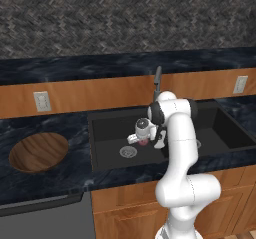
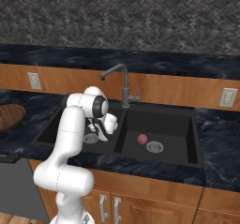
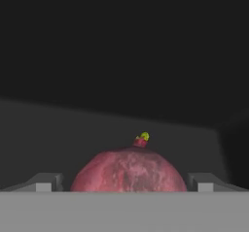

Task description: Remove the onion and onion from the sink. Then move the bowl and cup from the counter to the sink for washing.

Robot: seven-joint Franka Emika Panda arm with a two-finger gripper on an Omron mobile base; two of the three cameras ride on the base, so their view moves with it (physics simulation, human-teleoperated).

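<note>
In the hand view one onion (image 3: 129,170) sits dead ahead at twelve o'clock, centred between the two fingers (image 3: 46,182), which stand spread wide at nine and three o'clock on either side of it with nothing held. It lies on the floor of the left basin of the sink (image 1: 107,133), just beside that basin's drain (image 1: 128,151) at about two o'clock from it. It is round, with its green stem tip pointing up, so no long axis matters; the grasp probably needs only a short push forward before closing.
</note>
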